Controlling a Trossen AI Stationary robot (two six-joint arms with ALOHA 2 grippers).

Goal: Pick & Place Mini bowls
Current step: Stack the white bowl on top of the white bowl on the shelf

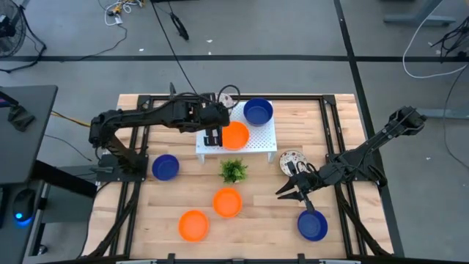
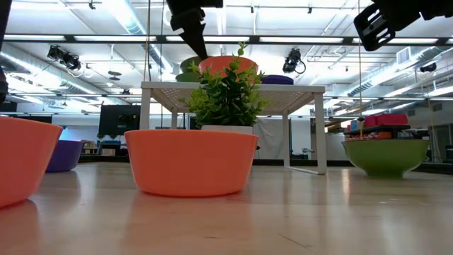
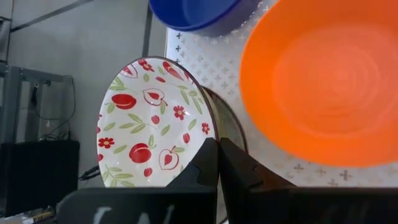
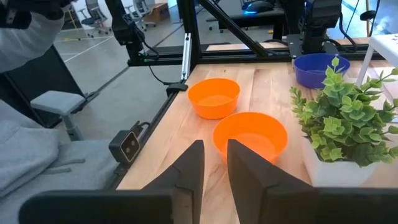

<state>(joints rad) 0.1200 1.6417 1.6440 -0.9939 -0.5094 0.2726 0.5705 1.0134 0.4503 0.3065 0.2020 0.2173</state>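
My left gripper (image 1: 212, 137) reaches over the white rack (image 1: 264, 143) and is shut on a white red-speckled bowl (image 3: 152, 124), which the arm hides in the high view. Beside it on the rack stand an orange bowl (image 1: 235, 136) and a blue bowl (image 1: 258, 111). On the table rest a blue bowl (image 1: 165, 166), two orange bowls (image 1: 228, 202) (image 1: 194, 225), another blue bowl (image 1: 313, 225) and a second speckled bowl (image 1: 292, 159). My right gripper (image 1: 293, 189) is nearly shut, in the air between that speckled bowl and the near blue bowl, touching nothing. My left gripper pinches the speckled bowl's rim (image 3: 208, 134) between its two fingers (image 3: 204, 160), coming from above and pointing down. The bowl is tilted, its inside turned toward the wrist camera, at the rack's left end beside the orange bowl (image 3: 323, 81). Whether it rests on the rack, I cannot tell.
A small green plant (image 1: 233, 170) in a white pot stands just in front of the rack, between it and the orange bowls. Black frame rails run along the table's left and right sides. Bare wood lies at the table's near middle and near left.
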